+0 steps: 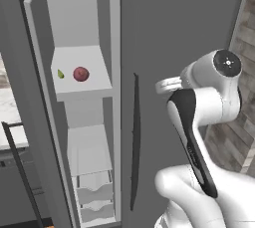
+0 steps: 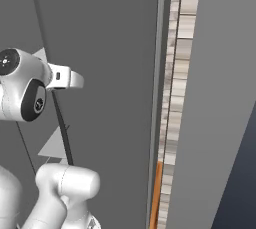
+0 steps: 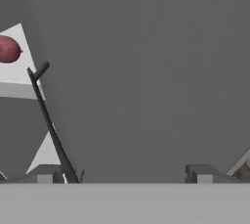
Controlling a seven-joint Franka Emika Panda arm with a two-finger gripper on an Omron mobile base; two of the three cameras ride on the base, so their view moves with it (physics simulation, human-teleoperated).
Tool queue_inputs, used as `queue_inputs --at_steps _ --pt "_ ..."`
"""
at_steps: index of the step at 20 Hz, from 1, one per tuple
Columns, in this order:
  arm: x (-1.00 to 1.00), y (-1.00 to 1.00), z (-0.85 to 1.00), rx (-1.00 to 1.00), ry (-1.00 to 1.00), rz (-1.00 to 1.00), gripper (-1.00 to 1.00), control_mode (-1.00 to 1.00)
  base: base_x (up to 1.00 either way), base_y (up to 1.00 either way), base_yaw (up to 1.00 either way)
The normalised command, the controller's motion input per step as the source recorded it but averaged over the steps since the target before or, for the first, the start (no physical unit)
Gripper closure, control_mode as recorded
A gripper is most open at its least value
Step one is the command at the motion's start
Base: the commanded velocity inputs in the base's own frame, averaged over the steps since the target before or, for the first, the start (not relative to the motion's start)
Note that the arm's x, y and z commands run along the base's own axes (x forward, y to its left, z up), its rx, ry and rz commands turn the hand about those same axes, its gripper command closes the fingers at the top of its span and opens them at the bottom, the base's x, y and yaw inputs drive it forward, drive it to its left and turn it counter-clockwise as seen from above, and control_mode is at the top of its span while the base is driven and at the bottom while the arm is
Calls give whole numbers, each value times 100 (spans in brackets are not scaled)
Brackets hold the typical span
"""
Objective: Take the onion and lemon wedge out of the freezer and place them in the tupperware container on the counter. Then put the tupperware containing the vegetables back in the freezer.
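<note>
The freezer (image 1: 84, 28) stands open, its narrow door swung out to the left. On a white inner shelf (image 1: 94, 85) lie the dark red onion (image 1: 80, 74) and, just left of it, the tiny yellow-green lemon wedge (image 1: 61, 74). In the hand view my gripper (image 3: 125, 174) is open, its fingertips (image 3: 46, 174) far apart with nothing between them. It faces a flat grey door panel, with the onion (image 3: 9, 49) far off at the upper left. A strip of the marble counter (image 1: 7, 117) shows at the left edge. The tupperware container is out of view.
A long dark vertical handle (image 1: 135, 142) runs down the closed grey door right of the open compartment and crosses the hand view (image 3: 49, 120). White drawers (image 1: 94, 192) sit low in the freezer. A wood-tiled wall (image 2: 175, 98) rises on the right.
</note>
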Motion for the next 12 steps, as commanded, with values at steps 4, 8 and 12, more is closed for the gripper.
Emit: queue_inputs --at_steps 4,8,12 --pt "-3 0 0 0 6 0 -100 100 -11 0 0" --pt "0 0 0 0 0 0 -100 100 -39 18 0" --pt "0 0 0 0 0 0 -100 100 -20 41 1"
